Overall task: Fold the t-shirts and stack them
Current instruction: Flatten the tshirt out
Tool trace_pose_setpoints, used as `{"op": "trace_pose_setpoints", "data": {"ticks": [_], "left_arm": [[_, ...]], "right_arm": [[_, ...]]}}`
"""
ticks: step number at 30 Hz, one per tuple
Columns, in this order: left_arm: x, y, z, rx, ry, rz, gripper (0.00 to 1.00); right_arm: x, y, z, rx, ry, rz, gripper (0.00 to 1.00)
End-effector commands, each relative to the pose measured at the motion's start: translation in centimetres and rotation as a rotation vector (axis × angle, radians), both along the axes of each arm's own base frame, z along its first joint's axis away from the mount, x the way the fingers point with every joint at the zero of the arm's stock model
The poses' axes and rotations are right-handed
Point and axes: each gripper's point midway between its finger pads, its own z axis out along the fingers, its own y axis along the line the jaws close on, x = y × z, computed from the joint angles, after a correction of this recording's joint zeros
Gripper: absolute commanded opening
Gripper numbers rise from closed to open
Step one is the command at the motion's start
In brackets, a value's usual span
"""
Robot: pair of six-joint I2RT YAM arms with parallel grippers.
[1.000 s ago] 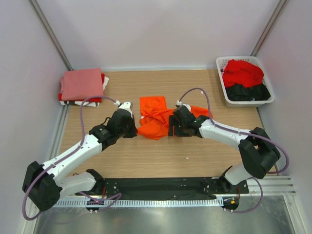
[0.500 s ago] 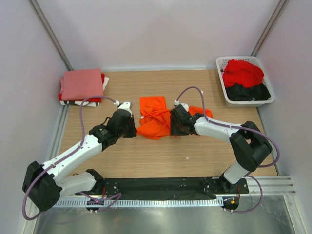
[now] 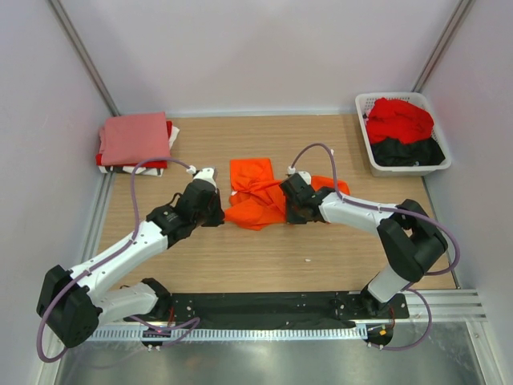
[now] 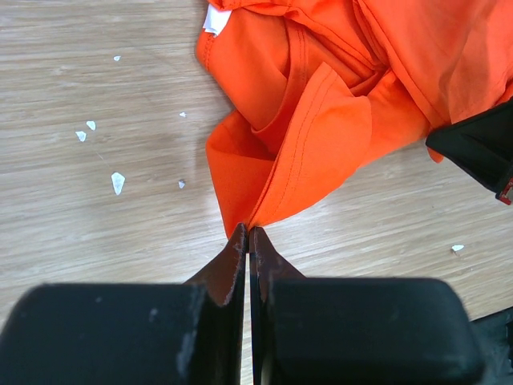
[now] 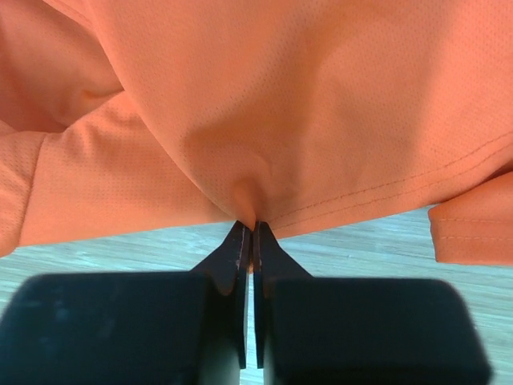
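left tool (image 4: 248,233): clamped on a corner of the orange t-shirt (image 4: 321,104) | right tool (image 5: 248,226): clamped on its hem | shirt bunched on desk (image 3: 280,257) between both tools, likely gripped to spread it flat for folding

I see crumpled t-shirt (image 3: 252,196) at tabletop (image 3: 264,257) centre. Left jaws at its 9 o'clock edge, right jaws at 6 o'clock edge. Folded t-shirt stack (image 3: 135,140) at 10 o'clock corner. Basket (image 3: 410,170) at 2 o'clock corner, two t-shirts (image 3: 399,120) in it, one behind other.
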Motion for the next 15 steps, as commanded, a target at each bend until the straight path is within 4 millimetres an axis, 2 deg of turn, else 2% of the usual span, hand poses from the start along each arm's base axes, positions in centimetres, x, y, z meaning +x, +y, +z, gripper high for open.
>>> {"op": "trace_pose_setpoints", "data": {"ticks": [1, 3, 5, 7, 8, 9, 10, 11, 12, 13, 14, 15], "left_arm": [[0.3, 0.2, 0.6, 0.006, -0.029, 0.002, 0.0], [0.2, 0.2, 1.4, -0.005, -0.036, 0.002, 0.0], [0.0, 0.2, 2.3, -0.014, -0.047, 0.0, 0.0], [0.1, 0.9, 4.5, -0.013, -0.089, 0.013, 0.0], [0.0, 1.3, 6.0, -0.005, -0.106, 0.017, 0.0], [0.1, 2.0, 7.6, 0.005, -0.147, 0.028, 0.0], [0.0, 2.5, 8.7, 0.015, -0.17, 0.033, 0.0], [-0.1, 3.0, 11.0, 0.013, -0.201, 0.039, 0.0], [-0.1, 3.8, 12.5, 0.034, -0.24, 0.047, 0.0], [-0.3, 4.1, 13.9, 0.035, -0.268, 0.043, 0.0], [-0.6, 4.6, 16.3, 0.026, -0.306, 0.044, 0.0], [-0.7, 5.2, 17.8, 0.041, -0.347, 0.036, 0.0]], "right_arm": [[0.1, -0.3, 1.6, 0.004, -0.042, -0.012, 0.01], [0.0, -0.8, 2.4, -0.01, -0.053, -0.013, 0.01], [-0.2, -1.8, 4.2, -0.033, -0.075, -0.02, 0.01], [0.8, -2.5, 7.0, -0.065, -0.144, -0.031, 0.01], [0.4, -3.5, 8.5, -0.091, -0.158, -0.034, 0.01], [1.4, -4.0, 11.1, -0.111, -0.222, -0.048, 0.01], [1.6, -4.4, 12.6, -0.125, -0.248, -0.052, 0.01], [1.0, -5.4, 14.4, -0.14, -0.264, -0.057, 0.01], [1.6, -5.6, 17.3, -0.125, -0.32, -0.073, 0.01], [1.7, -6.2, 19.2, -0.133, -0.361, -0.08, 0.01], [1.5, -6.9, 21.8, -0.13, -0.396, -0.092, 0.01], [1.0, -7.7, 24.1, -0.12, -0.441, -0.099, 0.01]]}}
